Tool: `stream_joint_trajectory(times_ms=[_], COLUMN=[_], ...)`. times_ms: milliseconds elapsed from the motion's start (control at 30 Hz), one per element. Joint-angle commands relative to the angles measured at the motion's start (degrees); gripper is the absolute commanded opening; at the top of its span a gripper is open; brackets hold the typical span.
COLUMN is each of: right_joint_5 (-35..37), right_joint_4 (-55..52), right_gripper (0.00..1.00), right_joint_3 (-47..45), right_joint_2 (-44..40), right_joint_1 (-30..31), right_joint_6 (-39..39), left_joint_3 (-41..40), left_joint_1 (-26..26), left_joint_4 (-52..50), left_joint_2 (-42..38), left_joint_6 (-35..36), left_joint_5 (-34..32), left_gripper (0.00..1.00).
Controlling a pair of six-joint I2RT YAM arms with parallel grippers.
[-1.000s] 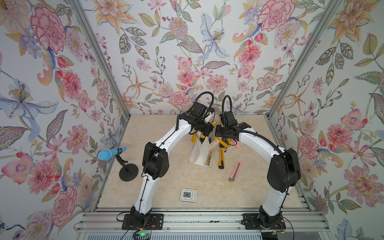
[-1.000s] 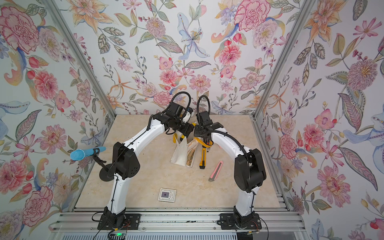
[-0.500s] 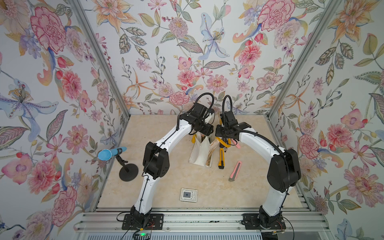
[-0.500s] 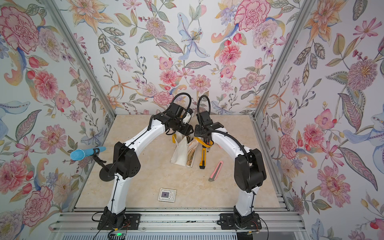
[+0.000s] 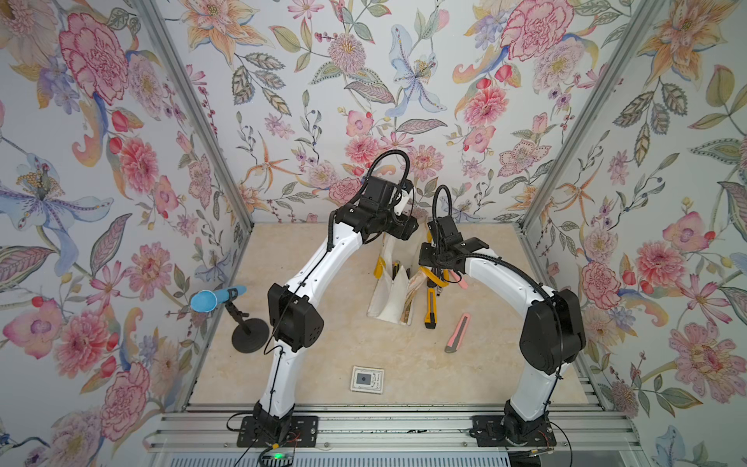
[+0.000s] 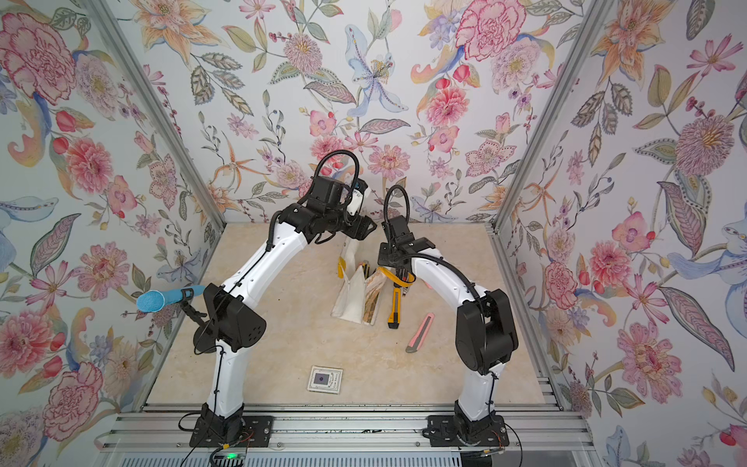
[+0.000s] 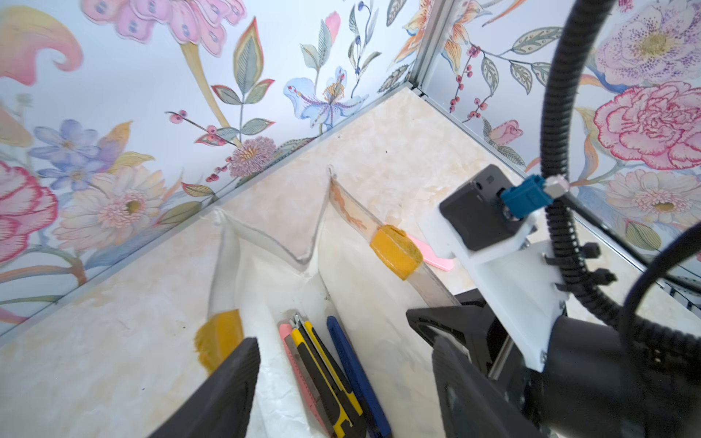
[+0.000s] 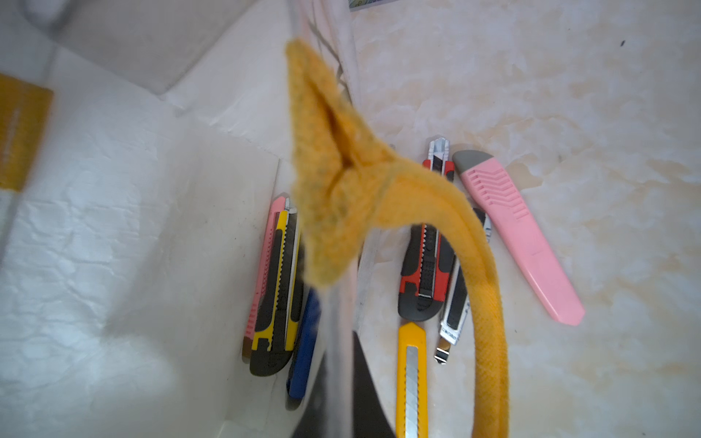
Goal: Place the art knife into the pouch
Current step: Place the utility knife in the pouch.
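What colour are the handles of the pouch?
Yellow-orange. The rope handle shows best in the right wrist view.

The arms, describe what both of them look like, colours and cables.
Both the left arm and right arm have white shells, black joints and black bases. A ribbed black cable loops above each wrist. The fingers are black.

The 2 arms arch inward; left gripper (image 7: 345,349) spread wide, right gripper (image 8: 341,409) clamped.
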Motion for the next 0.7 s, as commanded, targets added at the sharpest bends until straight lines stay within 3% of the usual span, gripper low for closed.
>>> stream_joint_trajectory(times_ms=[0, 233, 667], right_joint_5=[0.1, -0.2, -0.9], right_joint_4=[-0.8, -0.8, -0.7], right_gripper=[0.0, 0.0, 0.0], right_joint_3=[1.1, 1.1, 1.4], right_joint_2=[0.8, 1.1, 1.6], right_joint_1=[-0.2, -0.3, -0.6], right_joint_6=[-0.7, -1.1, -1.5], left_joint_3=[-1.0, -7.3, -10.7], left_joint_1=[1.1, 1.2, 1.4], left_joint_4=[-4.1, -7.0, -5.6], left_joint_2=[-1.0, -1.8, 2.2], left_joint_6=[2.8, 4.3, -0.3], left_joint_5=[-7.4, -16.3, -3.5], left_gripper=[0.74, 0.73, 0.74])
